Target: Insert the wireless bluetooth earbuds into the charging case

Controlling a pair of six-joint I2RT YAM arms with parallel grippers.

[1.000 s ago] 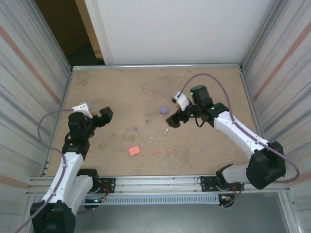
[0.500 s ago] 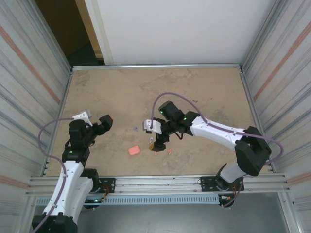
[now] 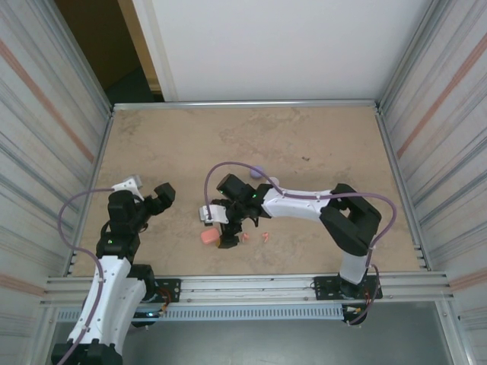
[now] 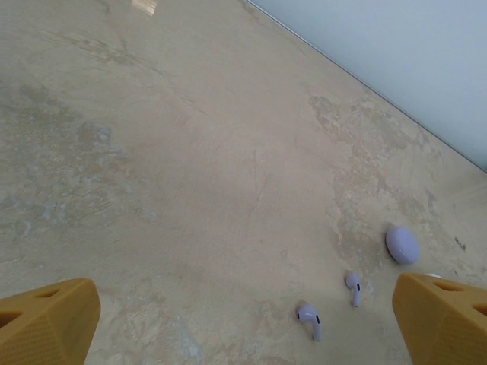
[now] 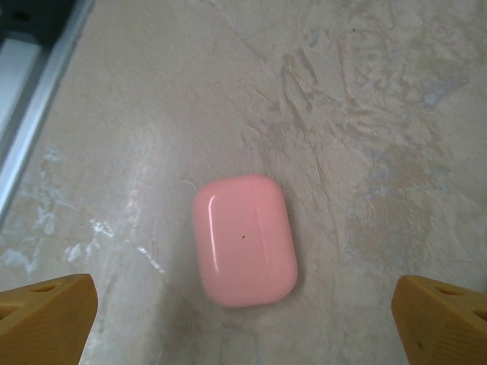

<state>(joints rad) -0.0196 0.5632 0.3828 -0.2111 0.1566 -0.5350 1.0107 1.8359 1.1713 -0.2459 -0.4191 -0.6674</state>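
The right pincer [image 5: 243, 318] was released, its two orange fingers [image 5: 47, 312] spread wide at the lower corners of the right wrist view. The pink charging case [image 5: 243, 239] lay flat on the table [image 5: 358, 91] between them and slightly ahead of the tips, touching neither finger. Its lid appeared shut. Its long axis ran roughly along the direction of reach, crosswise to the closing line, so the fingers would probably meet its two long sides. In the top view the case [image 3: 208, 237] sat close to the near edge, left of the middle, with the right pincer [image 3: 227, 237] just beside it. A coral-red earbud [image 3: 265, 236] lay near it toward the right edge. The left pincer [image 3: 161, 195], also released, hung well apart toward the left edge and faced two purple earbuds [image 4: 310, 319] and a purple case [image 4: 402, 245]. The right arm was judged much the nearer.
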